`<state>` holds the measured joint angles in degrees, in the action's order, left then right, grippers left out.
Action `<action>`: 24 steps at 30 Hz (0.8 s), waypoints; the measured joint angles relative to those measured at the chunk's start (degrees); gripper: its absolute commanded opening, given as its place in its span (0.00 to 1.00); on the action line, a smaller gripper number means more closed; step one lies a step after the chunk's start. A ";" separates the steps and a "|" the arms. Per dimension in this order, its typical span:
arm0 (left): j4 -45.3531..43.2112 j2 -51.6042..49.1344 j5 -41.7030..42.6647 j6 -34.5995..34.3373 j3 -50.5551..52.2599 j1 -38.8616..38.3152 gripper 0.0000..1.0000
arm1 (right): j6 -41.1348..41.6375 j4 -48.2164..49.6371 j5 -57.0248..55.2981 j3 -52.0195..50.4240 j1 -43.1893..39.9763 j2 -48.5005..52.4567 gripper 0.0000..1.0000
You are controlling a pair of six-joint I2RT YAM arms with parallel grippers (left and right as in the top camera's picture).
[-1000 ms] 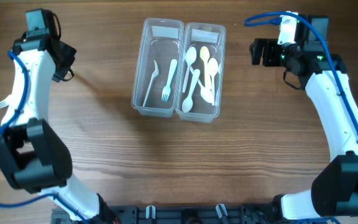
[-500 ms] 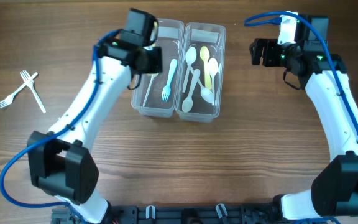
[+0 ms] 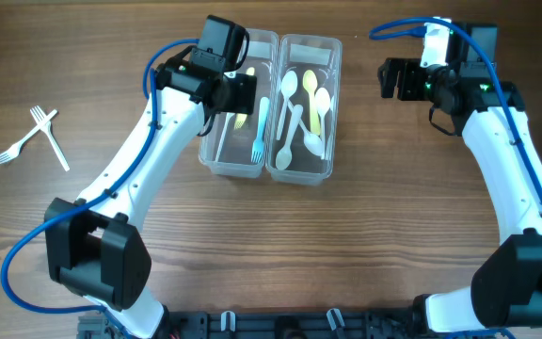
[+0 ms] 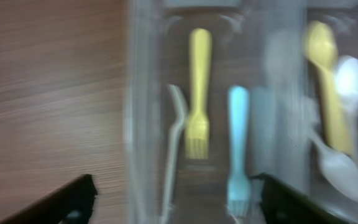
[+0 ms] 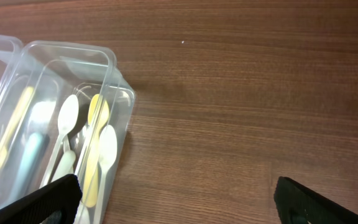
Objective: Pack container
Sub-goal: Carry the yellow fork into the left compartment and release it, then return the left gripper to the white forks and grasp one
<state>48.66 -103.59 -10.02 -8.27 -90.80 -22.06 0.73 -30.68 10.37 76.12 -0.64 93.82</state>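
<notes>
Two clear containers stand side by side at the back middle, the left container [image 3: 250, 42] and the right container [image 3: 310, 45]. My left gripper [image 3: 238, 94] hovers open over the left one, with nothing between its fingers [image 4: 73, 199]. Below it a yellow fork [image 4: 197, 93], a blue fork [image 4: 238, 149] and a white fork [image 4: 174, 149] lie in that container. The right container holds several white and yellow spoons [image 3: 307, 108]. Two white forks [image 3: 34, 137] lie crossed on the table at the far left. My right gripper [image 3: 393, 78] is open and empty, right of the containers.
Bare wooden table surrounds the containers. In the right wrist view the right container [image 5: 114, 62] sits at the left and the right gripper [image 5: 179, 199] is over bare wood.
My left arm swung from the far left of the table over to the left container and its jaws opened. A yellow fork now lies in that container. The right arm has not moved.
</notes>
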 measured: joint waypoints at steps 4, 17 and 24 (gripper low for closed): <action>1.01 0.94 -14.95 0.33 0.00 0.00 0.94 | 0.00 0.00 0.00 0.00 0.00 0.00 1.00; 6.32 8.61 -22.95 -6.43 0.00 16.98 0.84 | 0.00 0.00 0.00 0.00 0.00 0.00 1.00; 7.93 8.50 -4.94 -10.38 0.00 36.61 0.79 | 0.00 -0.02 0.00 0.00 0.00 0.00 1.00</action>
<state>56.60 -95.09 -14.96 -18.65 -90.80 14.55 0.73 -30.70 10.37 76.12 -0.64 93.82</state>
